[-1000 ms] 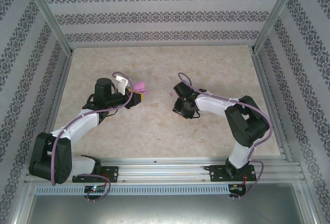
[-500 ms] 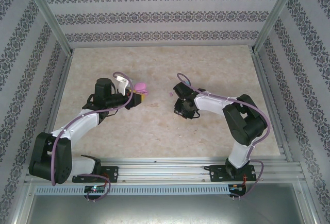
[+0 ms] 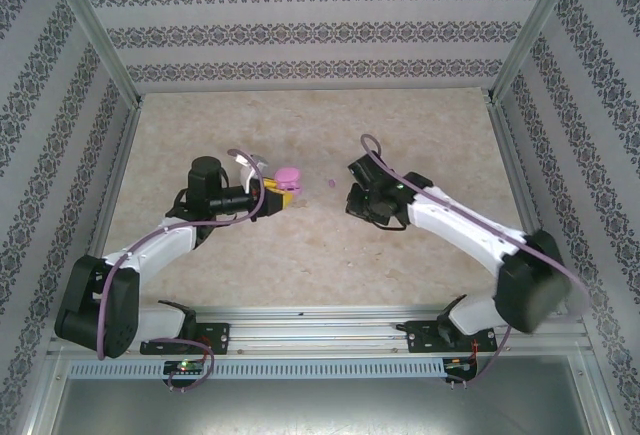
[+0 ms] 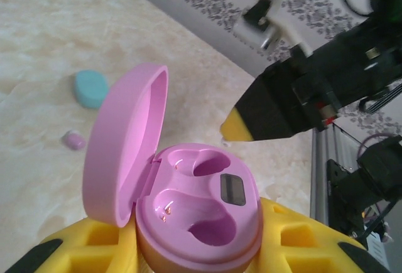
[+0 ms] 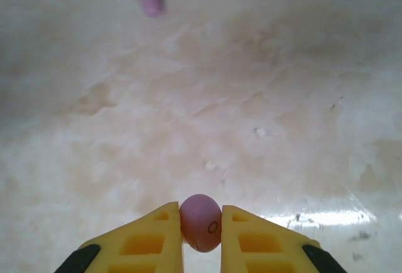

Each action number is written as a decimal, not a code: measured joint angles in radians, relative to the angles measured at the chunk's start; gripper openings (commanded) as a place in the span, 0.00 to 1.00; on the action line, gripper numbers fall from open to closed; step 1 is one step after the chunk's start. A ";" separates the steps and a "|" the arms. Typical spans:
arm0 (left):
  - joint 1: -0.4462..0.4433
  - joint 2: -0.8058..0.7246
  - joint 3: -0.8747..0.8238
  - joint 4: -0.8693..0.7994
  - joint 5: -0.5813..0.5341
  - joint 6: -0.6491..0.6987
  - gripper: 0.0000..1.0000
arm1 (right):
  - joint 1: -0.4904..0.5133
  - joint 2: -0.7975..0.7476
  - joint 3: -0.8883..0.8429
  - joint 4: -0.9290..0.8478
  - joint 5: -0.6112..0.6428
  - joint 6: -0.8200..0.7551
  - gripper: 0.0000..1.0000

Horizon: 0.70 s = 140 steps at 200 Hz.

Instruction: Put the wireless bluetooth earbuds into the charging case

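The right jaws are narrow, pinching a pink earbud (image 5: 201, 223) between their yellow fingers (image 5: 154, 238), well above the desk (image 5: 282, 97). Well ahead of them and a little left, a second earbud (image 5: 152, 1), also pink, lies on the desk. The left jaws are closed on the base of a pink case (image 4: 195, 213), holding it upright between yellow fingers (image 4: 94, 241). Its lid (image 4: 125, 141) stands open to their left and its two wells face up. Ahead and to the left of the left jaws lies the second earbud (image 4: 73, 139), with a blue oval (image 4: 92, 88) just beyond it. From above, that earbud (image 3: 331, 183) sits between the case (image 3: 288, 175) and the right jaws
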 measured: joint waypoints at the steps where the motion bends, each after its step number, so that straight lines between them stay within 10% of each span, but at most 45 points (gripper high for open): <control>1: -0.001 0.000 0.000 0.002 0.000 0.000 0.19 | 0.002 -0.003 0.001 -0.002 0.002 0.000 0.16; 140: -0.164 0.000 0.000 0.145 -0.025 0.079 0.19 | 0.259 0.008 0.380 -0.158 0.104 -0.059 0.15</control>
